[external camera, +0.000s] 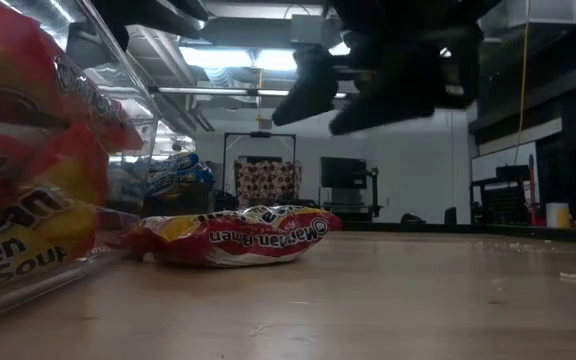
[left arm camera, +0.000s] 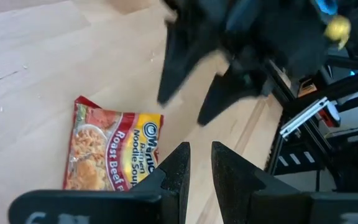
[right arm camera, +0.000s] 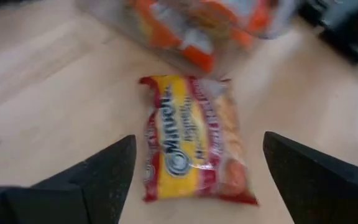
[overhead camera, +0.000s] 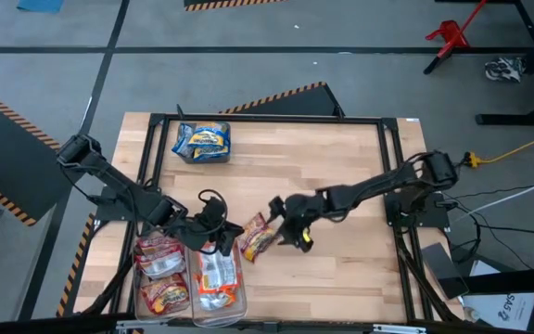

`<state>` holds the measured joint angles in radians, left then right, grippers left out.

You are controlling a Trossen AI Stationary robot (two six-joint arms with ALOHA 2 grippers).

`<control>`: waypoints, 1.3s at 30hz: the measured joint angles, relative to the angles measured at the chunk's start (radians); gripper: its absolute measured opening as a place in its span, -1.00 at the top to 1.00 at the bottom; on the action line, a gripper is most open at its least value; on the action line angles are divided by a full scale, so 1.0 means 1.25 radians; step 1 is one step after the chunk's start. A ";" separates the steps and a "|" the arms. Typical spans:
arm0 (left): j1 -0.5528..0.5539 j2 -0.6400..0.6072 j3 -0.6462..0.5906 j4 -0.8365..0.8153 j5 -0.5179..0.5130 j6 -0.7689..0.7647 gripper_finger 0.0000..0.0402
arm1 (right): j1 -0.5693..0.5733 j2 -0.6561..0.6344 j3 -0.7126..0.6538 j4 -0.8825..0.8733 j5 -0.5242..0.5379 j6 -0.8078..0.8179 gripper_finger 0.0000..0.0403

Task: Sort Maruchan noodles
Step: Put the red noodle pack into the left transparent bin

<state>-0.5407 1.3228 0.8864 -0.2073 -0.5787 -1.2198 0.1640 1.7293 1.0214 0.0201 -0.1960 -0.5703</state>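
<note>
Your target is the lone red-and-yellow Roast Beef ramen packet (overhead camera: 257, 236), lying flat on the counter (overhead camera: 341, 167) just beside the clear bin (overhead camera: 219, 306) that holds orange-and-white packets. Your right tool (overhead camera: 291, 237) hangs just beside the packet on the side away from the bins, slightly above the counter, its fingers (right arm camera: 98, 174) spread wide with nothing between them. In the right wrist view the packet (right arm camera: 194, 137) sits squarely ahead in the gap, its long axis running along your line of approach, so the fingers would close across its narrow width. Your left tool (overhead camera: 213, 227) is over the bins, near the packet's other side, fingers (left arm camera: 178, 168) nearly together and empty. The right arm looks better placed: a short push forward and down should straddle it.
</note>
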 joint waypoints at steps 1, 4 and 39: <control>0.002 0.000 0.000 0.000 0.002 0.000 0.71 | 0.009 0.014 0.000 0.002 0.011 -0.024 -0.66; 0.010 0.000 0.000 0.002 0.012 0.001 0.71 | 0.023 0.071 -0.001 0.042 0.029 -0.069 -0.66; 0.032 0.000 0.000 0.000 0.007 0.001 0.71 | 0.004 0.201 0.000 0.156 0.273 -0.134 0.41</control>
<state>-0.5011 1.3228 0.8864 -0.2070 -0.5701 -1.2182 0.1694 1.9808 1.0214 0.2146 0.1451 -0.7378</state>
